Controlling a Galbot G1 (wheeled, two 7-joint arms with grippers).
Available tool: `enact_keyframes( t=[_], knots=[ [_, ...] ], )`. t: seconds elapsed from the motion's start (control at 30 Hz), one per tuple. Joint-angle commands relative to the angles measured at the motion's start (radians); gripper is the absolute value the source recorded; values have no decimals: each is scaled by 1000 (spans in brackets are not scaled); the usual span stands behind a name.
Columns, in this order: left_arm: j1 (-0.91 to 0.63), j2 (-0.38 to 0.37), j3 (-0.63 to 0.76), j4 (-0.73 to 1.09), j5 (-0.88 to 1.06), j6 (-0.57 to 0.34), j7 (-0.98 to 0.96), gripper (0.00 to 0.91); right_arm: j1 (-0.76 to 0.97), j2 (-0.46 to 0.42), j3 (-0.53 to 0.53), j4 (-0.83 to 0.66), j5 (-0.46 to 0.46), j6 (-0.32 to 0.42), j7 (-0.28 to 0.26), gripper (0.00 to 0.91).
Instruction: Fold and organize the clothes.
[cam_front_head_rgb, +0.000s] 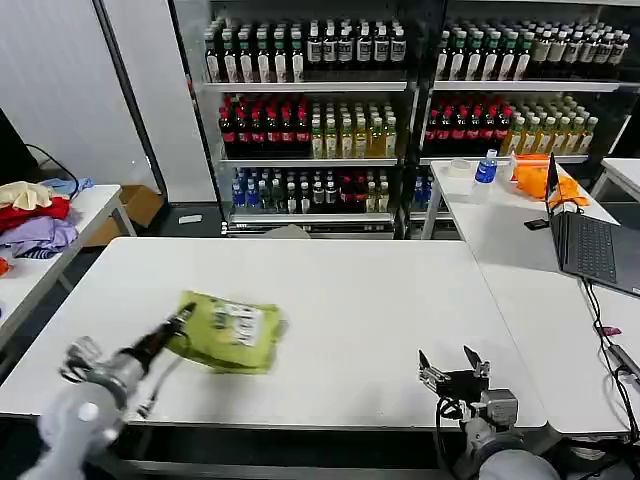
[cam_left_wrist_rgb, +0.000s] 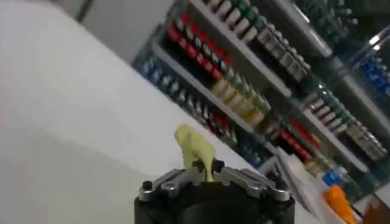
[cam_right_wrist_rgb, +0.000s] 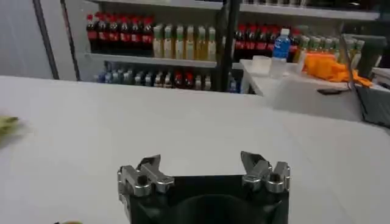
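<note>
White table (cam_front_head_rgb: 350, 290) before drink shelves | your left gripper (cam_front_head_rgb: 180, 322) pinches the folded lime T-shirt (cam_front_head_rgb: 232, 332) at its left edge | your right gripper (cam_front_head_rgb: 452, 368) idles near the front edge, jaws spread

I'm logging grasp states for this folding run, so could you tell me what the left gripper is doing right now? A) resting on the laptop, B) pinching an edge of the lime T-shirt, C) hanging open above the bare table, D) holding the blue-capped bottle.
B: the left gripper is shut on the near-left edge of the folded lime T-shirt, and a tuft of its fabric sticks up between the fingers.
</note>
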Motion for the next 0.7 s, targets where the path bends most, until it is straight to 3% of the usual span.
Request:
enact_keyframes(
  t=[0.03, 0.17, 0.3, 0.37, 0.53, 0.7],
  knots=[
    [-21, 344, -243, -34, 102, 43, 51, 20, -2, -5, 2, 1, 5, 5, -2, 907],
    [18, 321, -132, -125, 298, 7, 49, 20, -1, -10, 4, -2, 10, 8, -3, 907],
    [89, 199, 126, -170, 627, -60, 44, 20, -1, -11, 3, -6, 9, 9, -3, 907],
    [91, 138, 259, -88, 921, -130, 34, 20, -6, -12, 4, -9, 7, 12, -3, 907],
    [50, 44, 437, -55, 1106, -160, -2, 30, -19, -20, 22, -13, 7, 17, -4, 907],
    [-4, 18, 511, -135, 1141, -129, -7, 20, -28, -22, 37, -14, 9, 18, -5, 907]
  ],
)
